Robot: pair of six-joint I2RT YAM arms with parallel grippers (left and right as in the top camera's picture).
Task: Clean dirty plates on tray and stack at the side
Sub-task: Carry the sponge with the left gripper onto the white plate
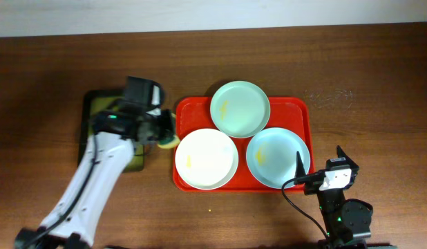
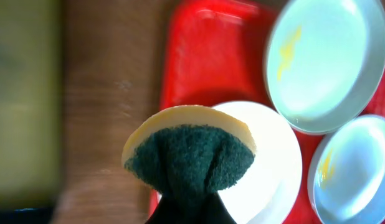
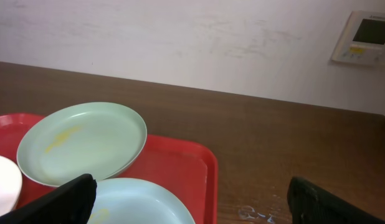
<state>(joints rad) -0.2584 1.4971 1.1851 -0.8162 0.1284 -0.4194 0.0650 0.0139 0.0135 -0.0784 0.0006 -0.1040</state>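
Note:
The red tray (image 1: 296,107) holds three plates, each with yellow smears: pale green (image 1: 240,108) at the back, white (image 1: 206,158) front left, pale blue (image 1: 278,158) front right. My left gripper (image 1: 158,133) is shut on a round sponge (image 1: 168,141), yellow with a dark green scouring face, just off the tray's left edge beside the white plate. In the left wrist view the sponge (image 2: 189,152) hangs before the white plate (image 2: 273,162). My right gripper (image 1: 317,168) is open and empty at the tray's front right corner, by the pale blue plate (image 3: 136,202).
A smaller black-rimmed tray with a yellow-green inside (image 1: 96,111) lies left of the red tray, partly under my left arm. Brown wooden table (image 1: 365,76) surrounds everything. A wall with a white panel (image 3: 364,37) stands behind the table.

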